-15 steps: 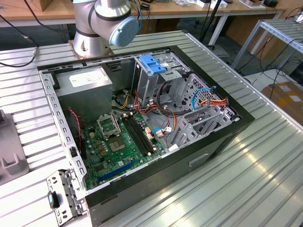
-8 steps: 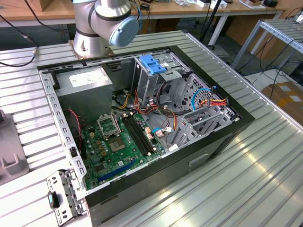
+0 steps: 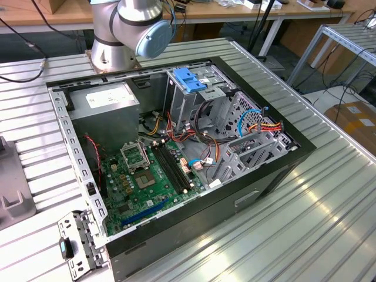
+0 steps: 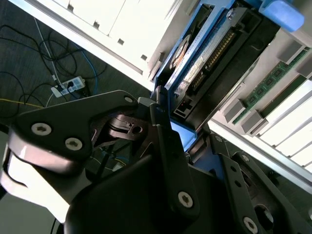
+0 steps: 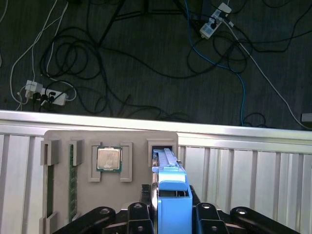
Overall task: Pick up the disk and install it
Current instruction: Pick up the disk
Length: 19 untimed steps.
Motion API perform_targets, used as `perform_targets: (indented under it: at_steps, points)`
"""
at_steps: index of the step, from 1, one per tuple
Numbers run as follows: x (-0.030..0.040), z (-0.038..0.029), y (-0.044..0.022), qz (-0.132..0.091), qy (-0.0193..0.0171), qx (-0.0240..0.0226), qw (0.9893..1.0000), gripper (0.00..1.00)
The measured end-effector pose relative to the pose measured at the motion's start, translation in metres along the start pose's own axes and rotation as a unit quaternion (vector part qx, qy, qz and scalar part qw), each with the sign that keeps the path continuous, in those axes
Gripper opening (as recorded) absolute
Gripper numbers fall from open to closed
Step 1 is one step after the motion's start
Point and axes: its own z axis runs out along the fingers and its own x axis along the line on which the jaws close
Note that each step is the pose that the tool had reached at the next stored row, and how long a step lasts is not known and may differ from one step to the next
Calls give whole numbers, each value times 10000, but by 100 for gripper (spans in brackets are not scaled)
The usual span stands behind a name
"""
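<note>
The gripper point(image 5: 169, 196) is drawn in narrow, its two fingers point(image 4: 165, 141) pinching the disk point(image 5: 168, 168). The disk stands on edge in a slot of the grey holder point(image 5: 87, 139), close to the table's rim point(image 5: 243, 130). Past that rim is open floor strewn with cables point(image 5: 122, 73). The holder carries one disk, one processor chip point(image 5: 108, 159) and two memory sticks point(image 5: 72, 180). In the exterior view, one open computer case point(image 3: 270, 176) lies on the table, with the arm point(image 3: 138, 23) at its far side.

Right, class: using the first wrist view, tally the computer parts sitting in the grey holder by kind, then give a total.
In the grey holder:
disk: 1
processor chip: 1
green memory stick: 2
Total: 4
</note>
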Motion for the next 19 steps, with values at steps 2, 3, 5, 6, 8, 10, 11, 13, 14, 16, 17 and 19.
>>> perform_targets:
  at_steps: [2,3,5,6,8,10,11,13,14,16,17,19]
  points:
    - [0,-6,0,0,0,0,10000,37]
    - [0,-10,1,0,0,0,10000,37]
    - [0,-16,1,0,0,1,10000,37]
    - [0,-20,1,0,0,0,10000,37]
    - [0,-27,1,0,0,0,10000,37]
    - [-1,-35,2,0,0,0,10000,37]
    - [-1,-38,2,0,0,0,10000,37]
    - [-1,-47,2,0,0,0,10000,37]
    - [-1,-51,2,0,0,0,10000,37]
    - [-1,-61,3,0,0,0,10000,37]
    - [-1,-67,3,0,0,0,10000,37]
    - [-1,-78,4,0,0,0,10000,37]
